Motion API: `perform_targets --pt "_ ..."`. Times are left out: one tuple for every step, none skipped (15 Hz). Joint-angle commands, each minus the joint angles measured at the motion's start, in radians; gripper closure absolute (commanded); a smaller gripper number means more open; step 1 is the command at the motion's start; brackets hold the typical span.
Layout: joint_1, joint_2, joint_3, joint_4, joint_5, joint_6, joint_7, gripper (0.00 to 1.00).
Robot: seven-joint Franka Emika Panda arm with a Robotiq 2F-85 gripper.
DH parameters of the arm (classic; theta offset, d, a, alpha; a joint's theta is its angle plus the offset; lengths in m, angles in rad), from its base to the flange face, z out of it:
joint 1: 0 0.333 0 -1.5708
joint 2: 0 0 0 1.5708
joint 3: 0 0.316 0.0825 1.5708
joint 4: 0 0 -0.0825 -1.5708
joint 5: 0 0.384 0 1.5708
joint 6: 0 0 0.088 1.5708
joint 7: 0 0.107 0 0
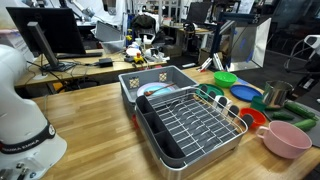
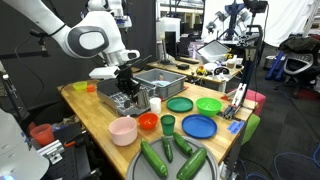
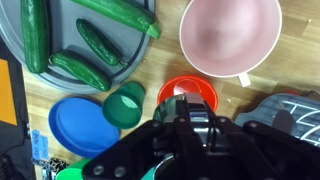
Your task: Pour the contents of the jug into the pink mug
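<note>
The pale pink mug stands on the wooden table, at the top right of the wrist view. It also shows in both exterior views. My gripper hangs high above the small red cup, a little short of the mug. Its fingers look shut on a silver steel jug that my own fingers mostly hide. In an exterior view the gripper holds a silver metal jug above the table. The jug's contents cannot be seen.
A green cup and a blue plate lie beside the red cup. A grey tray holds cucumbers. A dish rack, a grey bin and green plates are nearby.
</note>
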Motion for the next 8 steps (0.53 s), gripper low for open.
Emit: perform_targets --pt "-0.027 -0.040 0.009 0.001 -0.066 -0.066 0.002 0.96" --pt "-0.027 -0.054 0.006 0.001 -0.073 -0.079 -0.006 0.96" --pt "-0.024 -0.068 0.004 0.002 -0.076 -0.092 -0.015 0.96" --pt "-0.016 -0.093 -0.001 -0.004 -0.072 -0.114 -0.034 0.96" --pt "-0.014 -0.114 0.001 -0.009 -0.080 -0.134 -0.047 0.96" --pt "-0.022 -0.130 0.012 -0.006 -0.110 -0.169 -0.052 0.96" --pt "-0.021 -0.141 0.016 0.001 -0.128 -0.211 -0.064 0.96" --pt "-0.020 -0.154 0.021 0.003 -0.149 -0.253 -0.070 0.96"
